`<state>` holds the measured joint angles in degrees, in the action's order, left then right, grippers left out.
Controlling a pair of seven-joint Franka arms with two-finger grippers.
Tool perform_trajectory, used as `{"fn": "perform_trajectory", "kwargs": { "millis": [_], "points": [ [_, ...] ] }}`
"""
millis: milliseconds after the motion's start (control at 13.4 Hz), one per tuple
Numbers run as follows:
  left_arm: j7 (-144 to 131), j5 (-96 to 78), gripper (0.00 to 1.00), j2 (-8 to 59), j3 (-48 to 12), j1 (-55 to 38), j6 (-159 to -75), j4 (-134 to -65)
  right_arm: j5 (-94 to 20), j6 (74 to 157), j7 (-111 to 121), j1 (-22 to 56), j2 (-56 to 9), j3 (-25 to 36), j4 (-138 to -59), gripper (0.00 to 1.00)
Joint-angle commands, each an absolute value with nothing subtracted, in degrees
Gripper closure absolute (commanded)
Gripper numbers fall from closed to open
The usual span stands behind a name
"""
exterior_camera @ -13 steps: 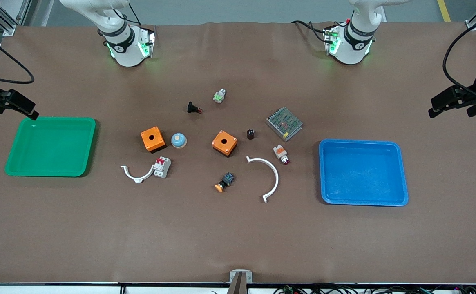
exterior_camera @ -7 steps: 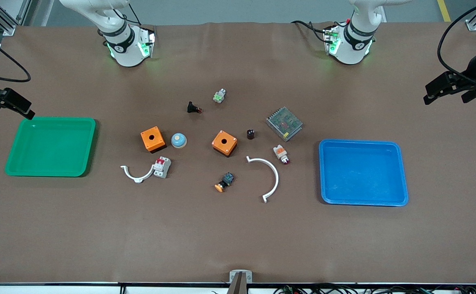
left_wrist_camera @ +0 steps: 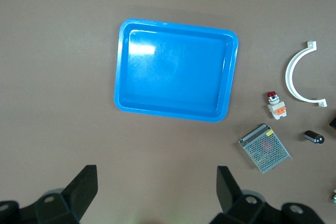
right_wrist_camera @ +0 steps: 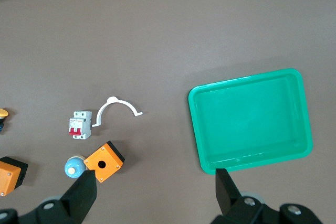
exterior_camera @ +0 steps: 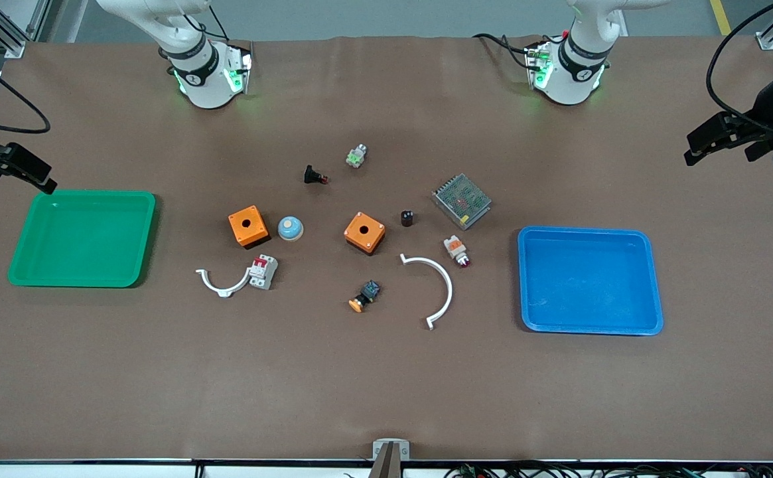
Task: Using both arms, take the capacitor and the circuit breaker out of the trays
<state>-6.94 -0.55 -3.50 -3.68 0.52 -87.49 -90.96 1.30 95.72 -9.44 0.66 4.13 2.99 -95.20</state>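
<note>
Hanging wide open and empty over opposite table ends, the left gripper (left_wrist_camera: pixel 155 190) and right gripper (right_wrist_camera: pixel 155 192) flank the untouched capacitor (exterior_camera: pixel 407 218) and breaker (exterior_camera: pixel 263 271).

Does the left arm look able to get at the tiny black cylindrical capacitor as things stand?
Probably yes. The capacitor stands apart from the orange box and the metal mesh module, nothing over it; the left gripper, open, hovers off toward that table end.

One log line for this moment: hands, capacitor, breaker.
left hand open, beside blue tray | right hand open, beside green tray | capacitor, breaker on table
</note>
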Motion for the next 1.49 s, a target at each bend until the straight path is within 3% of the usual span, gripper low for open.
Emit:
{"fn": "perform_trajectory", "kwargs": {
  "millis": [0,1413],
  "points": [
    [-6.42,-0.97,0.0,-4.22,-3.25,0.09,-87.36,-91.76,2.37,95.27,-8.35,0.0,4.39,2.64,-95.19,0.0],
    [-6.15,-0.26,0.0,-3.16,-5.28,0.62,-85.26,-90.79,2.37,95.27,-8.26,0.0,4.39,2.64,-95.19,0.0]
  ]
}}
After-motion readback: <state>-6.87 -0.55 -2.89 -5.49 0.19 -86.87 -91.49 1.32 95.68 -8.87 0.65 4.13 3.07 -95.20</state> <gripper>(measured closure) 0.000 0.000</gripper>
